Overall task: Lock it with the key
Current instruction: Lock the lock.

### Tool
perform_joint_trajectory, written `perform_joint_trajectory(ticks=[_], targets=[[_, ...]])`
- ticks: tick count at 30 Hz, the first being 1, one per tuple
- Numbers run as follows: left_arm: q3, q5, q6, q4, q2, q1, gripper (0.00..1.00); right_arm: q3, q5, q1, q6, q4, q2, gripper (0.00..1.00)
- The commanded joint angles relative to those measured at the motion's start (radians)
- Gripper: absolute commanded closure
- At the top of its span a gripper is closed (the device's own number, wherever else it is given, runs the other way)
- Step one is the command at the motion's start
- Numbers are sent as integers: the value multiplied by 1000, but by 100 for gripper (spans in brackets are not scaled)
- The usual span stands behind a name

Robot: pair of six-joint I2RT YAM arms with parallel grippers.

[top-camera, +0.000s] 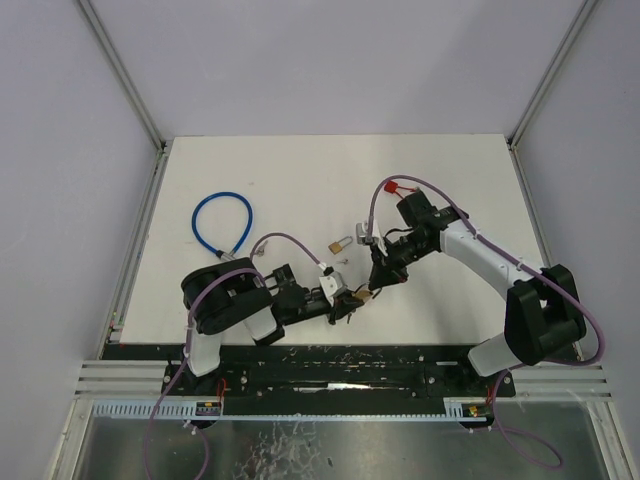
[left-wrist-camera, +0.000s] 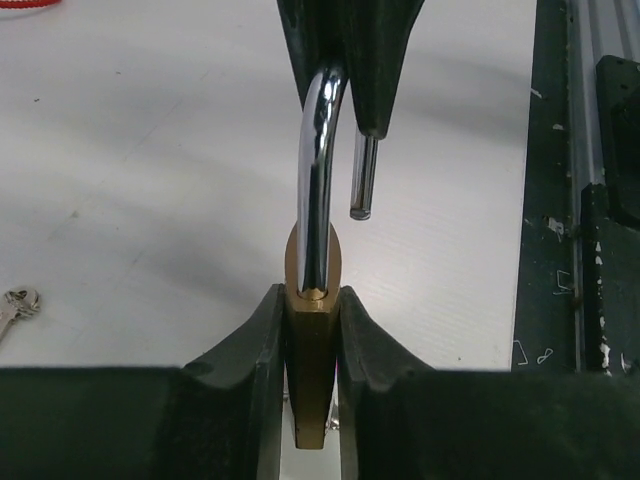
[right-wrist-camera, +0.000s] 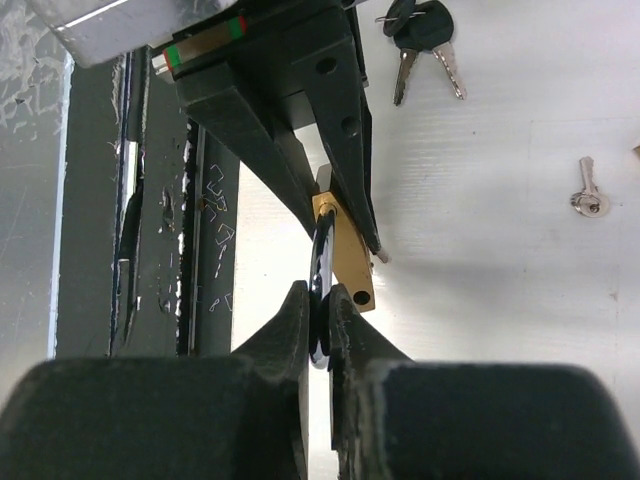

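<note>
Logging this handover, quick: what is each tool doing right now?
Left tool: closed on the padlock body.
Right tool: closed on the open shackle.

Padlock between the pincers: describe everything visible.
The padlock has a brass-looking body and a shiny chrome shackle. It is unlocked: the shackle's free end hangs clear of the body. The left pincer clamps the body's broad faces; the right pincer pinches the shackle's bend. It sits between the arms over the table near its front edge. Keyhole not visible.
</note>
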Motion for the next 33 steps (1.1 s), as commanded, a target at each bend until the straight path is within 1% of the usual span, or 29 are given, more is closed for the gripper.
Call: perform_joint_trajectory(ticks=[1,2,5,7,9,12,15,17,19,20,22,23,26,29,31,33], targets=[[-42,38,84,71,-5,-2,100,4,-38,16,25,45,-4,79],[-52,44,100,71,-4,-2,100,1,-25,15,22,53,-7,68],[-76,56,127,73,12,2,100,-12,-8,15,-21,65,-32,42],[-89,48,121,83,22,3,100,-23,10,14,-30,91,-54,37],[-96,30,111,86,22,4,100,-37,19,10,-23,130,-74,35],[-101,16,106,86,17,5,100,-95,-29,-3,-4,214,-93,34],[-99,17,108,88,18,10,100,-145,-59,-9,-19,264,-103,35],[-94,35,101,88,25,19,100,-170,-58,-13,-86,255,-105,37],[-92,45,91,89,26,25,100,-189,-54,-21,-93,259,-103,42],[-94,47,90,89,26,28,100,-192,-55,-24,-93,258,-100,46],[-94,52,88,90,23,31,100,-190,-60,-31,-85,259,-93,58],[-94,57,88,90,24,31,100,-187,-55,-31,-85,256,-87,63],[-92,65,88,90,26,34,100,-177,-55,-31,-110,225,-68,69],[-88,76,86,90,30,35,100,-171,-88,-32,-141,206,-63,77],[-85,82,84,90,32,35,100,-169,-97,-30,-144,210,-64,83],[-83,88,86,89,34,35,100,-166,-83,-30,-145,220,-62,91]])
